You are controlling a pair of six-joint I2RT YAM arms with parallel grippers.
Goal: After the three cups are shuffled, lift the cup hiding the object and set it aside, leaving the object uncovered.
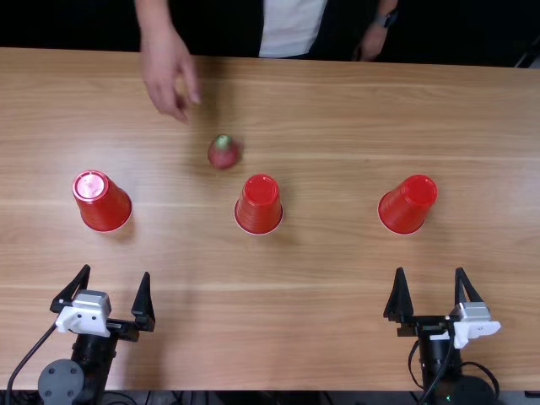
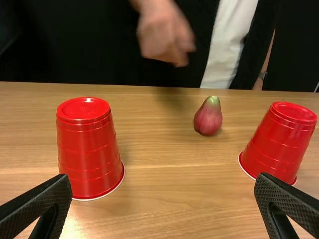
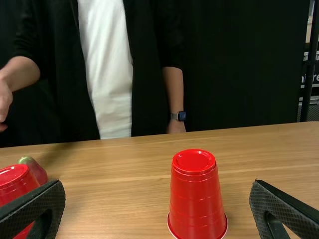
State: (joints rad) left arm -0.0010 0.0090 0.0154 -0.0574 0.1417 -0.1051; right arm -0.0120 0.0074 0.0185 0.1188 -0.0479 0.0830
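Observation:
Three red cups stand upside down in a row: the left cup [image 1: 102, 202] [image 2: 88, 147], the middle cup [image 1: 258, 203] [image 2: 278, 143] [image 3: 12, 191] and the right cup [image 1: 407, 203] [image 3: 196, 195]. A small red fruit with a green tip [image 1: 223, 151] [image 2: 208, 116] [image 3: 31, 167] lies uncovered on the table just behind the middle cup. A person's hand [image 1: 169, 72] [image 2: 164, 35] hovers above and beyond the fruit, not touching it. My left gripper [image 1: 103, 294] [image 2: 159, 211] and right gripper [image 1: 430, 295] [image 3: 159, 211] rest open near the table's front edge.
The person stands across the table's far edge [image 1: 337, 61], the other hand [image 1: 369, 44] resting there. Bare wood lies between the cups and the grippers.

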